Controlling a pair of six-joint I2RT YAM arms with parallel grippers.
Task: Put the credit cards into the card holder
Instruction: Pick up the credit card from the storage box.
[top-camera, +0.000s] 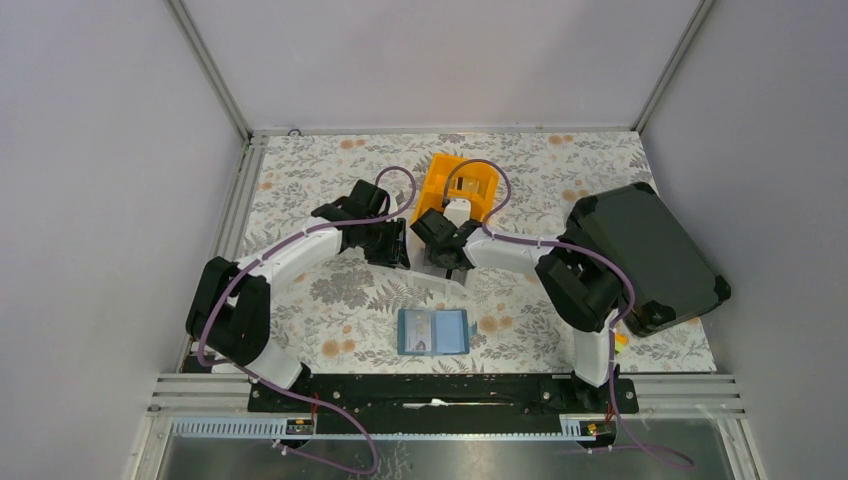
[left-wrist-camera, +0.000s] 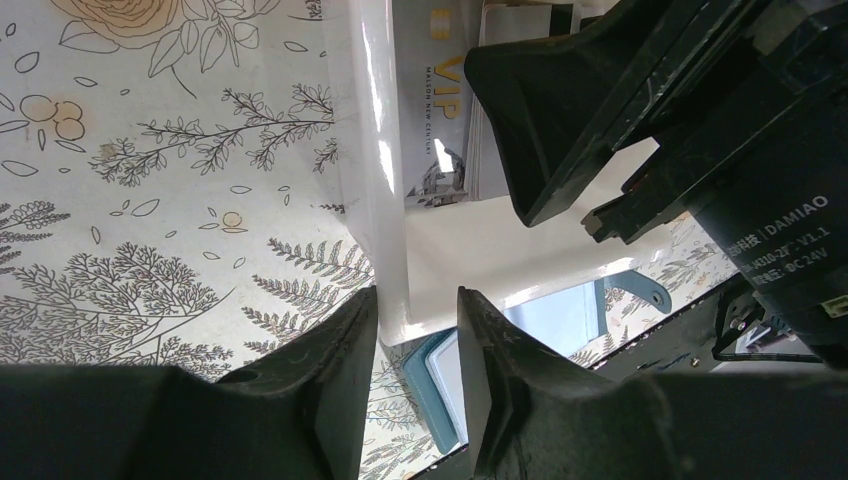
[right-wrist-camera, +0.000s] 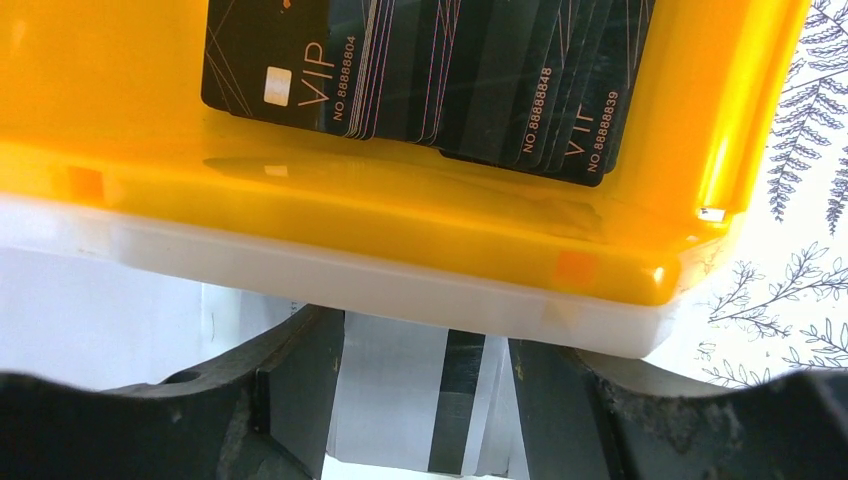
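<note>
- You have two arms, each with one gripper: left gripper (top-camera: 398, 248), right gripper (top-camera: 437, 262).
- One orange bin (top-camera: 461, 186), one white bin (left-wrist-camera: 385, 190).
- One card holder (top-camera: 433, 332).
- One black hard case (top-camera: 650, 255).
- Dark credit cards (right-wrist-camera: 440, 70): a fanned stack, exact number indeterminable.
</note>
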